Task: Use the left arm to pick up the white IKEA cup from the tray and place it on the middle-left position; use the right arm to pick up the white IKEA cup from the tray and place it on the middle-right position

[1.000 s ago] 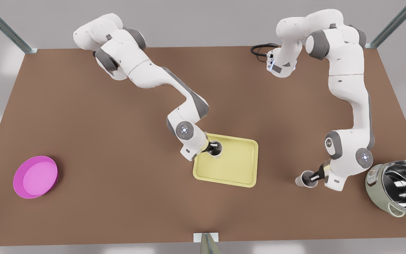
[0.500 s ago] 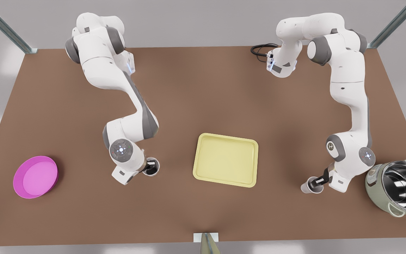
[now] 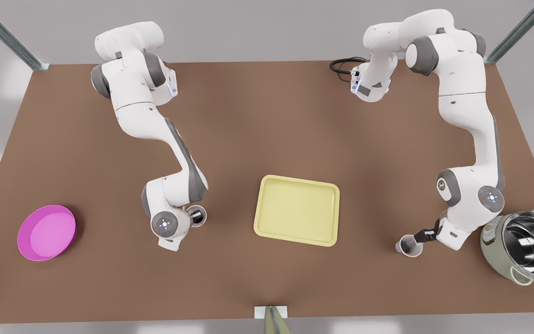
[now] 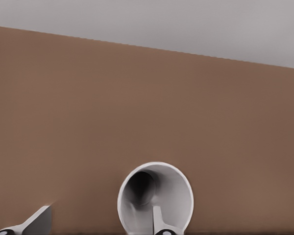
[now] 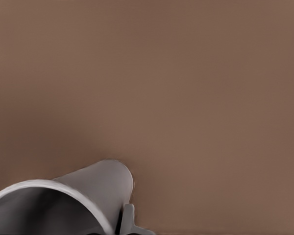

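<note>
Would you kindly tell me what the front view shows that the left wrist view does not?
The front view adds the pale yellow tray, the pink dish, the steel pot, and the right tool by the right cup. The left wrist view adds the inside of the left cup, one finger within it, the other outside. Both show the left tool, open, that cup and the brown table.

front: table (image 3: 267,116) seen from high above | wrists: cups viewed close, seemingly angled down | shared: brown tabletop
</note>
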You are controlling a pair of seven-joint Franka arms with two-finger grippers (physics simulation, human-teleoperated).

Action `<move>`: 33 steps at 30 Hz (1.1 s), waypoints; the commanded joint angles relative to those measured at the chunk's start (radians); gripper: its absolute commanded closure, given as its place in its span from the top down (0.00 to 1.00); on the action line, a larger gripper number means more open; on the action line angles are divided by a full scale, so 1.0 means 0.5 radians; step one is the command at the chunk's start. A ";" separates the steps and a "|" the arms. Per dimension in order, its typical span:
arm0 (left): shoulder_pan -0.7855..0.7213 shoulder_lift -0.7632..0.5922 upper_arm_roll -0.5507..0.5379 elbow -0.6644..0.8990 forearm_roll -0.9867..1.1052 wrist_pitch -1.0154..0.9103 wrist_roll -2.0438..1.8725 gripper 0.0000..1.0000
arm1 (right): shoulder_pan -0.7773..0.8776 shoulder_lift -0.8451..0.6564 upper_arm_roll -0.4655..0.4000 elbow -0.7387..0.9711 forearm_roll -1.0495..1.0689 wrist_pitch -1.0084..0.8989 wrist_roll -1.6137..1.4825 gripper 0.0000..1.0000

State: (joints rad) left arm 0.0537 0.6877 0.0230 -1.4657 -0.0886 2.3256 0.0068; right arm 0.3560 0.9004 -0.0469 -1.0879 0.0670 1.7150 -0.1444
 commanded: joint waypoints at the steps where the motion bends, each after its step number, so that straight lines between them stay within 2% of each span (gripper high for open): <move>1: 0.000 -0.007 0.000 -0.002 0.036 -0.089 0.029 1.00 | -0.003 -0.003 0.002 0.001 0.114 -0.101 -0.414 0.06; 2: 0.000 -0.077 -0.009 0.017 0.018 -0.260 0.029 1.00 | 0.000 -0.006 0.005 0.004 0.170 -0.172 -0.350 0.06; 3: -0.003 -0.279 -0.052 0.057 -0.016 -0.731 0.026 1.00 | 0.006 -0.006 0.017 0.007 0.170 -0.148 -0.325 0.06; 4: -0.003 -0.393 -0.165 0.350 -0.004 -1.287 0.005 1.00 | 0.009 -0.006 0.023 0.007 0.170 -0.068 -0.325 0.06; 5: -0.009 -0.608 -0.199 0.352 0.024 -1.516 -0.041 1.00 | 0.012 -0.006 0.023 0.007 0.167 0.006 -0.325 0.06; 7: -0.040 -1.052 -0.206 -0.163 0.088 -1.252 0.115 1.00 | 0.009 -0.006 0.041 0.007 0.170 0.034 -0.322 0.06; 8: -0.034 -1.111 -0.199 -0.219 0.091 -1.227 0.177 1.00 | 0.009 -0.006 0.051 0.007 0.173 0.089 -0.325 0.06; 15: -0.046 -1.087 -0.206 -0.222 0.177 -1.221 0.143 1.00 | 0.015 -0.003 0.118 0.004 0.234 0.291 -0.319 0.06; 21: -0.043 -1.075 -0.206 -0.225 0.177 -1.221 0.146 1.00 | 0.049 -0.003 0.103 0.013 0.200 0.356 -0.297 0.06; 25: -0.043 -1.072 -0.206 -0.229 0.177 -1.215 0.146 1.00 | 0.043 0.000 0.072 0.007 0.170 0.574 -0.233 0.07; 33: -0.043 -1.059 -0.206 -0.229 0.177 -1.215 0.146 1.00 | 0.046 0.153 0.072 0.019 0.105 0.718 -0.233 0.06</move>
State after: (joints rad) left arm 0.0322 0.1582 -0.0795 -1.5805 -0.0008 1.7208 0.0651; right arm 0.3782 0.9760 -0.0110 -1.0799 0.1419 2.0238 -0.2787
